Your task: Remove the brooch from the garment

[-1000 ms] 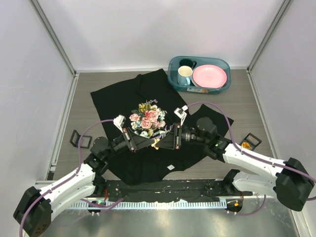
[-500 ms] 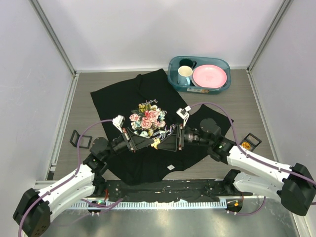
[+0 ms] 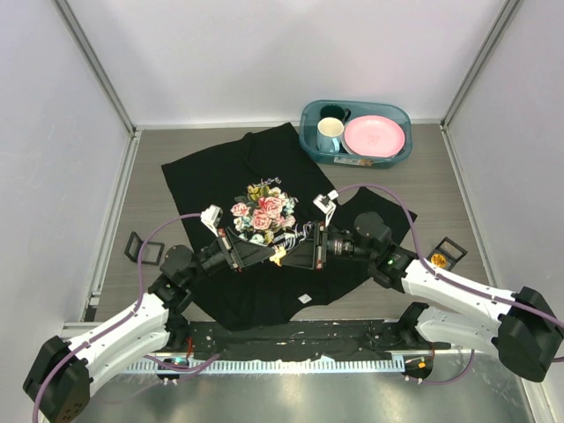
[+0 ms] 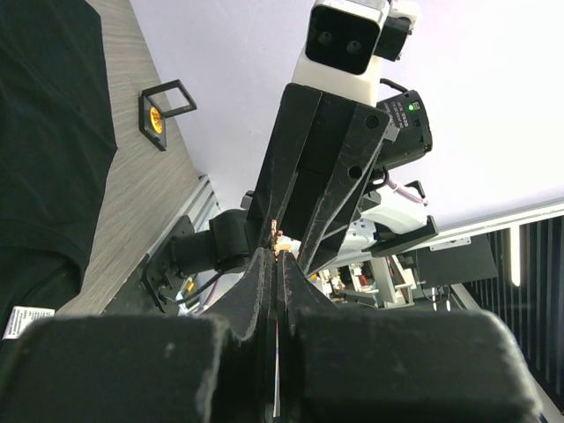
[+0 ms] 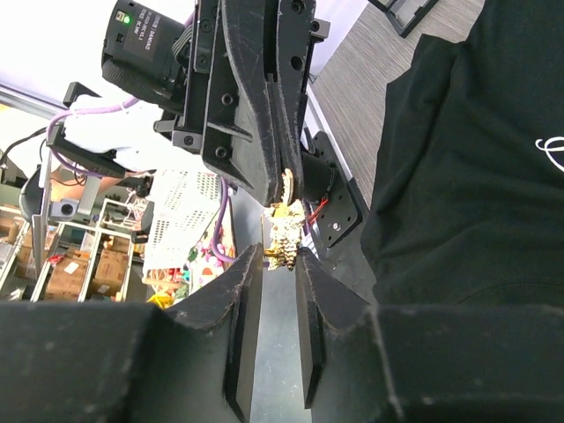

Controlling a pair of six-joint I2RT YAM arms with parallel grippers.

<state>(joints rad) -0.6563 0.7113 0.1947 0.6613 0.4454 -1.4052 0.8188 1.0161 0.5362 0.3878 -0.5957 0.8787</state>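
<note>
The garment [image 3: 220,167] is a black T-shirt with a pink-rose print, lying flat on the table; it also shows in the left wrist view [image 4: 44,132] and the right wrist view [image 5: 476,159]. The brooch [image 3: 278,256] is a small gold-yellow piece held in the air above the shirt's lower part, between both grippers. My left gripper [image 3: 274,256] is shut on it from the left, with the brooch [image 4: 281,249] just at its tips. My right gripper [image 3: 284,256] closes on the brooch [image 5: 284,242] from the right, its jaws a brooch-width apart.
A teal bin [image 3: 307,119] at the back right holds a mug [image 3: 330,134] and a pink plate [image 3: 374,136]. Small black frame stands sit at the left [image 3: 144,248] and right [image 3: 449,251]. A white label [image 3: 304,299] lies on the shirt's hem.
The right arm has shifted slightly; both grippers stay tip to tip over the shirt with the brooch between them.
</note>
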